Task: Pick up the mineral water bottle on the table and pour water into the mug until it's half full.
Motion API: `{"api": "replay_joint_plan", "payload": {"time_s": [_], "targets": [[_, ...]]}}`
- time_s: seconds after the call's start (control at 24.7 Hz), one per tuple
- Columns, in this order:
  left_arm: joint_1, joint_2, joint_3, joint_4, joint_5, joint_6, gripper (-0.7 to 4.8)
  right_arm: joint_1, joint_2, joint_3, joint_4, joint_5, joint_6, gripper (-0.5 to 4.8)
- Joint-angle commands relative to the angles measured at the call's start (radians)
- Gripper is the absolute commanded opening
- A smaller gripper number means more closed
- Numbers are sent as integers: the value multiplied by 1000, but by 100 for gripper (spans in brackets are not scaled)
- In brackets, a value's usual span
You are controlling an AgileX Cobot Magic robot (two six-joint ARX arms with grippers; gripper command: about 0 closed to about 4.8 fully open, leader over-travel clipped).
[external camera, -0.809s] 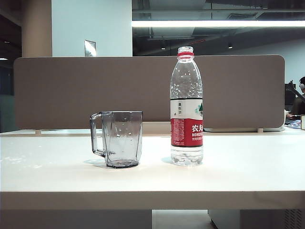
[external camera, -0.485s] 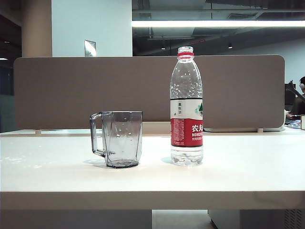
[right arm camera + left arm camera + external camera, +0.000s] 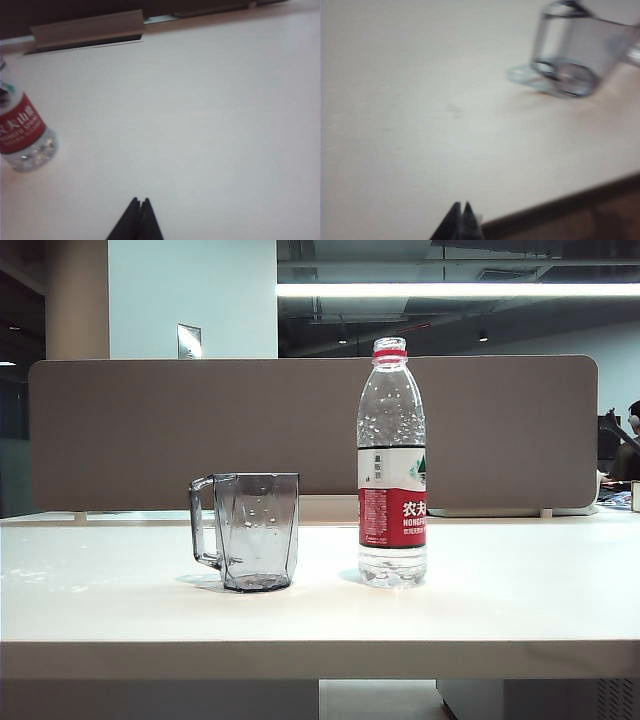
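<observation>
While the mineral water bottle (image 3: 391, 462) and mug (image 3: 247, 531) stand apart on the desk (image 3: 500, 610), left pincer (image 3: 461, 210) and right pincer (image 3: 139, 203) are held closed, empty, above it.

One mineral water bottle (image 3: 391, 465), one mug (image 3: 251, 530), one table (image 3: 500, 615), two grippers

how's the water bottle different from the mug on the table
The mineral water bottle stands about twice as tall as the mug. The bottle is clear with a red-and-white label; the mug is smoky grey, faceted, with a handle. Both are transparent and stand upright on the table.
</observation>
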Motion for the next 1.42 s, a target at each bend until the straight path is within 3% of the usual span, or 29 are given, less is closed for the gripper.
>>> {"api": "replay_joint_plan", "payload": {"time_s": [0.04,0.16,0.24,0.4,0.57,0.85,1.17,1.25,1.42], "targets": [[-107,63,94,-51,1,0,-5,1,-2,-8,8,-17,108,11],[-203,105,174,-43,1,0,-5,1,-2,-8,10,-24,169,61],[-259,121,230,-33,2,0,-5,1,-2,-8,21,-92,224,68],[-306,101,259,33,5,0,-5,5,-2,15,95,-325,231,99],[-306,84,259,31,4,0,-5,21,5,128,-3,-222,50,109],[-306,82,259,29,3,0,-5,81,103,242,-26,-171,-42,118],[-306,82,259,30,4,0,-5,247,504,471,-24,-39,-351,127],[-306,82,259,29,4,0,-5,285,687,510,23,-10,-407,127],[-306,81,259,29,5,0,-5,299,969,505,334,-6,-385,131]]}}
